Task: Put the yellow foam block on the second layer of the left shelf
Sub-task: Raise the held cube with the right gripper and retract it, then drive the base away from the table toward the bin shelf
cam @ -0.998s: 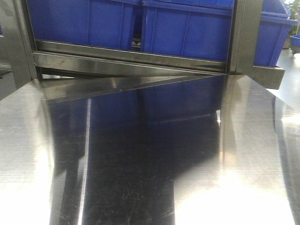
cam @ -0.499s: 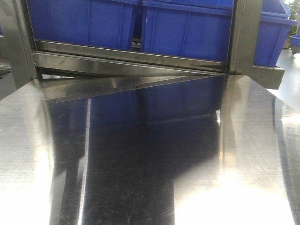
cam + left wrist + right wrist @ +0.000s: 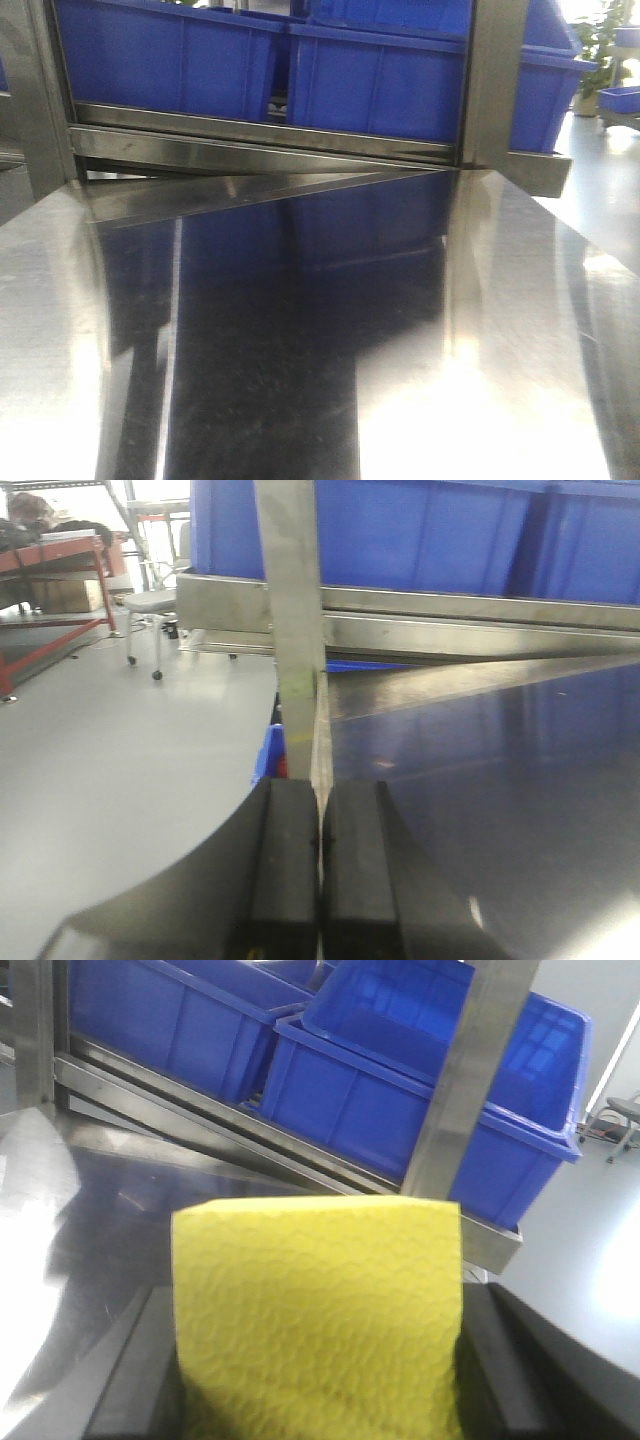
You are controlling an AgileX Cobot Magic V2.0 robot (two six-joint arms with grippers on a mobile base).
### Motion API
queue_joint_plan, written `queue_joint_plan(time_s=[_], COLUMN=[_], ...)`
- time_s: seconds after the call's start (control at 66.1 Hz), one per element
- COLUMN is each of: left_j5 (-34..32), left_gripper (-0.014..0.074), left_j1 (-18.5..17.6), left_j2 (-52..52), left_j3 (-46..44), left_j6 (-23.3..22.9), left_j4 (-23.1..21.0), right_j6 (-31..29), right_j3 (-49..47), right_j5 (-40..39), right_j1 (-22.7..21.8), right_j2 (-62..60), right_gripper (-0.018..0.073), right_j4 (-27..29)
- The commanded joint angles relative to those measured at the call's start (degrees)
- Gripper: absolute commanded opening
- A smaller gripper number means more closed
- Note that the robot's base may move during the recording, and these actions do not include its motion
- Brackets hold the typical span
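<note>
"So where is the yellow foam block (image 3: pixel 320 1310) sitting?"

"Up in the right claw (image 3: pixel 318 1380), pinched from both sides and held above the steel bench (image 3: pixel 300 350), with the blue bins (image 3: pixel 400 1090) on the shelf (image 3: pixel 260 150) beyond it."

"How does it look?"

"Bright yellow, matte, with a fine crinkled texture across the face. Its lower part sits in shadow."

"Which way does it point?"

"One flat face looks straight at the wrist camera. The top edge runs almost level, a touch higher on the right, and the side edges stand close to upright. Its bottom is cut off by the frame, so I cannot tell a long axis."

"And the left claw (image 3: pixel 320 865)?"

"Black pads pressed together, aimed at a steel post (image 3: pixel 295 630) by the bench's edge."
</note>
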Motion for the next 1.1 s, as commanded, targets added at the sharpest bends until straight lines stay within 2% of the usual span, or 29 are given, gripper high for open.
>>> queue_joint_plan(time_s=[0.0,1.089], left_j5=[-4.9,-5.0], left_gripper=[0.0137,0.0137], left_j1=[0.0,0.0], left_j2=[-0.8,-0.8], left_j3=[1.5,1.5], left_j6=[-0.2,-0.2], left_j4=[0.0,0.0], right_j6=[0.0,0.0], right_j3=[-1.6,-1.6], right_j5=[-5.4,-5.4], right_j1=[-0.4,-0.4], right_j2=[0.4,0.4], right_gripper=[0.0267,0.0267], right_j4=[0.2,0.2])
